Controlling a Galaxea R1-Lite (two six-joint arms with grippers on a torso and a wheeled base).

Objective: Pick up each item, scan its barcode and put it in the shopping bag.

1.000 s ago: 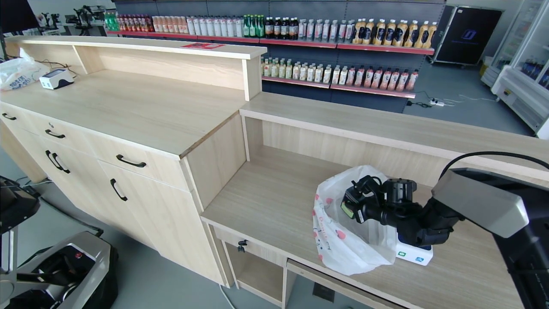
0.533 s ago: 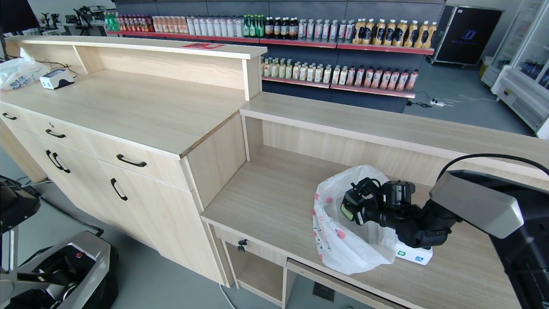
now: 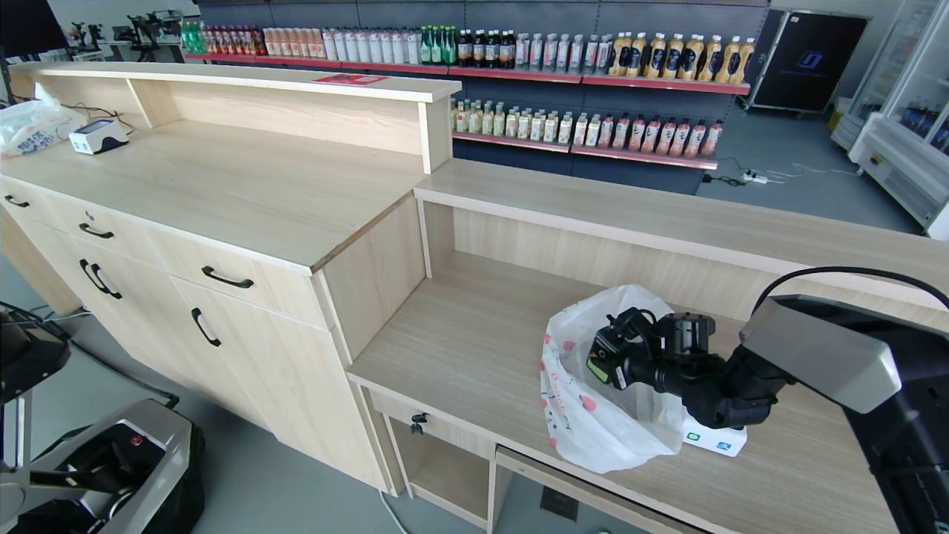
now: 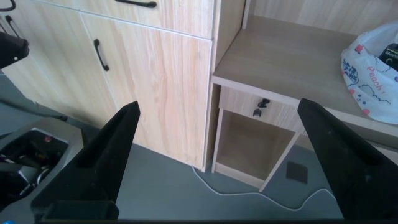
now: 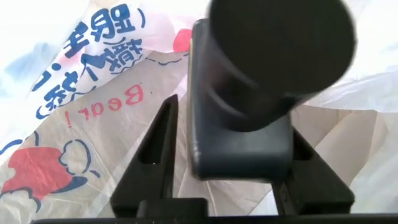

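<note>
The white plastic shopping bag (image 3: 586,423) with red and blue print stands open on the lower counter (image 3: 474,341). My right gripper (image 3: 614,354) sits in the bag's mouth, opening around a dark item with a green label (image 3: 597,363). The right wrist view has this dark item (image 5: 249,118), with its round black top, between the opening fingers (image 5: 158,155) above the bag's printed plastic (image 5: 68,124). My left gripper (image 4: 217,109) hangs open and empty over the grey floor beside the cabinet, and the bag (image 4: 373,81) is far off to its side.
A white scanner box (image 3: 715,439) lies on the counter behind my right arm. On the higher counter at far left sit another white device (image 3: 96,135) and a plastic bag (image 3: 30,122). Drink shelves (image 3: 593,81) line the back wall.
My right gripper with the dark item has opened wider in the bag's mouth. The left arm has kept still.
</note>
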